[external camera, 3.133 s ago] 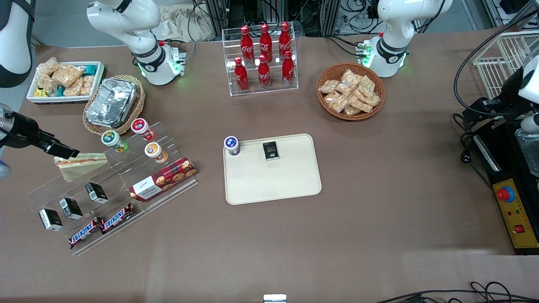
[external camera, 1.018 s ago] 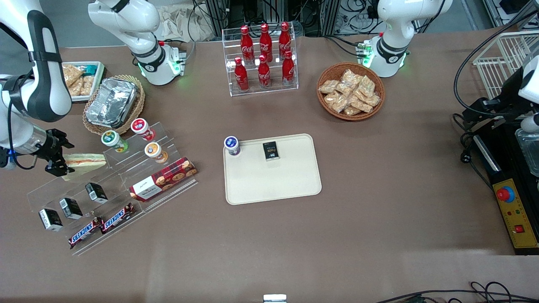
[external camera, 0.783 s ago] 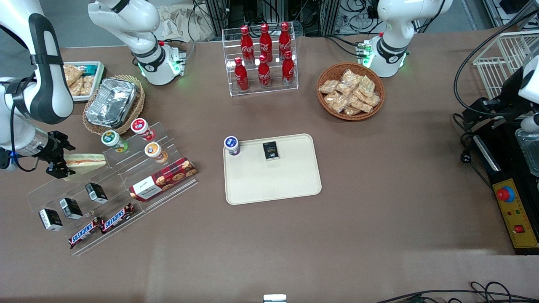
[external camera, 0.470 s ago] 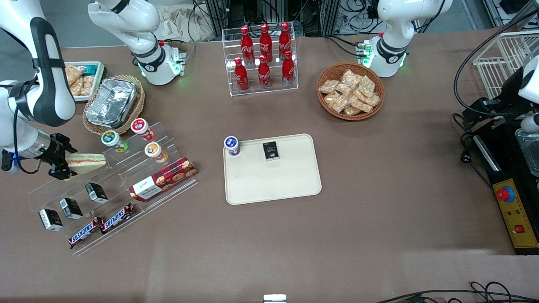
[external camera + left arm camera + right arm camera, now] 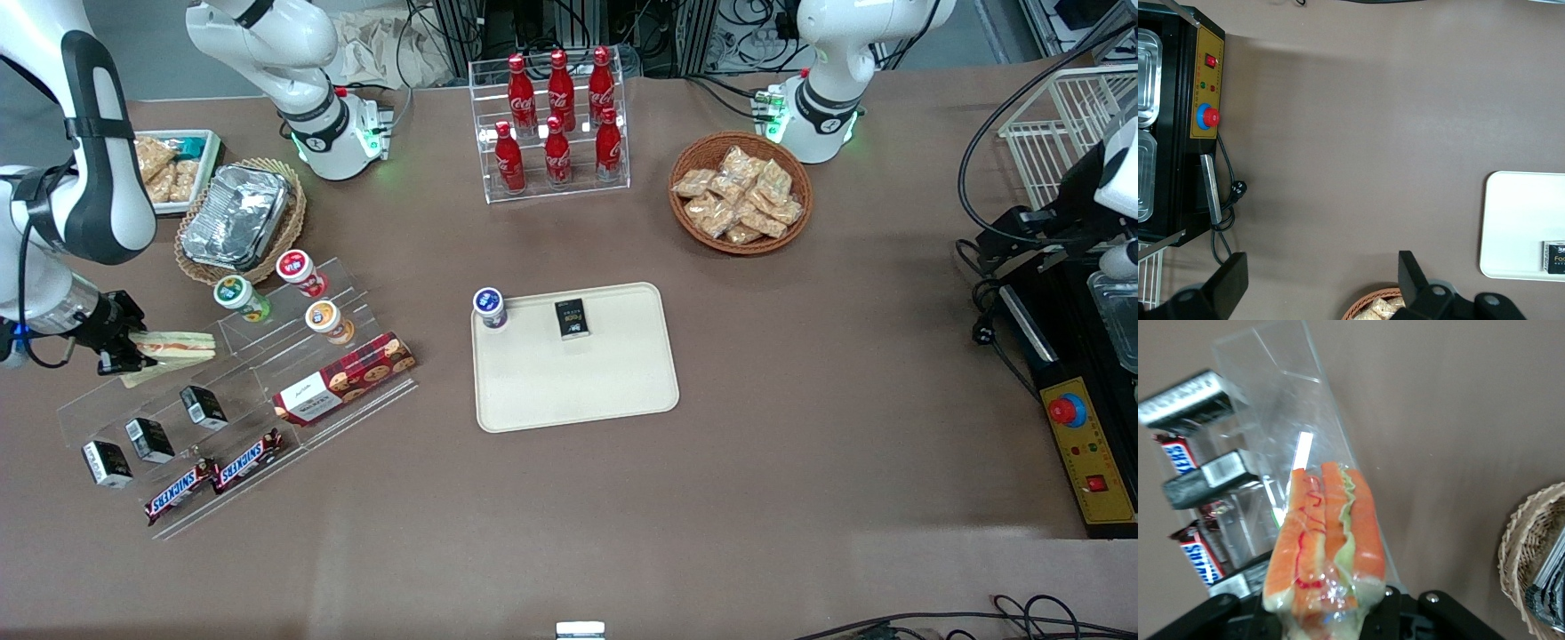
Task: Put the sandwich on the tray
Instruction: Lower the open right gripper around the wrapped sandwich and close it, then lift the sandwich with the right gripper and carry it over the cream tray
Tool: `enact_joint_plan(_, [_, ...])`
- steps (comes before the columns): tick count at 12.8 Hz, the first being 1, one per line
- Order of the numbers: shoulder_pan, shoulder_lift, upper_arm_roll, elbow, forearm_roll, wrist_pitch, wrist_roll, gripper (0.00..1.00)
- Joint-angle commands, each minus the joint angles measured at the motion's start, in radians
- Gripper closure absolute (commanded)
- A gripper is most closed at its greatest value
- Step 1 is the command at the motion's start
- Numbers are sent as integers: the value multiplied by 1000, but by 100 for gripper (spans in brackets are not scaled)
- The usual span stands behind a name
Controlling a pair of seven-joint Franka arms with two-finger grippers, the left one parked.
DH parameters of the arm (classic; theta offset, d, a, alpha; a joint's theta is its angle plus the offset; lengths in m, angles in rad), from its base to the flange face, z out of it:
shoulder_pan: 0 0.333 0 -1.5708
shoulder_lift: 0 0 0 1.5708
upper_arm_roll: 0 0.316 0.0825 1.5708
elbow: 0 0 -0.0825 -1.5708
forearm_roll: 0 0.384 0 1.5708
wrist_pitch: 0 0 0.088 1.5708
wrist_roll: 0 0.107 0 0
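The sandwich [image 5: 178, 344] is a clear-wrapped wedge with orange and green filling, at the top step of the clear acrylic stand [image 5: 240, 391], toward the working arm's end of the table. My right gripper [image 5: 124, 353] is shut on its blunt end. In the right wrist view the sandwich [image 5: 1328, 540] sticks out from between the gripper [image 5: 1326, 618], filling edge facing the camera. The beige tray [image 5: 578, 391] lies flat mid-table, well apart from the gripper, and its corner shows as a pale tray [image 5: 1518, 227] in the left wrist view.
A purple-lidded cup [image 5: 489, 307] and a black packet [image 5: 573, 318] sit on the tray's rear part. The stand carries small cups [image 5: 298, 271], a biscuit box [image 5: 345, 378], black packets and Snickers bars [image 5: 213, 476]. A foil container [image 5: 236, 216] in a basket and a cola rack [image 5: 556, 124] stand farther back.
The gripper came down to the sandwich's end and closed on it. In the last half second it drew slightly toward the working arm's end, and the sandwich shifted and tilted with it.
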Motion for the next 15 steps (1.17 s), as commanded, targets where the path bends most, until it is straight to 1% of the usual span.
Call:
enact_joint_plan(1, [2,-55,6,35,-22,-12,-112,94])
enact_joint_plan(2, [3,-57,9,75,-22,-29,-152,94])
enact_joint_plan(3, [5,-57,12,122,-24,-90,-186,94])
enact_joint_plan(5, [5,-57,37,214,-21,-231,-336,94])
enact_joint_plan(6, [5,-54,45,265,-13,-294,-385,94])
enact_joint_plan(8, [26,-48,90,337,-15,-397,-401,94])
enact_joint_plan(9, [49,-49,101,346,-16,-429,-407,94])
enact_joint_plan(12, [167,-51,104,392,5,-514,-407,94])
enact_joint_plan(13, [216,-51,103,400,36,-522,-408,94])
enact_joint_plan(14, [252,-51,103,408,88,-520,-408,94])
enact_joint_plan(15, [287,-48,106,415,109,-513,-419,94])
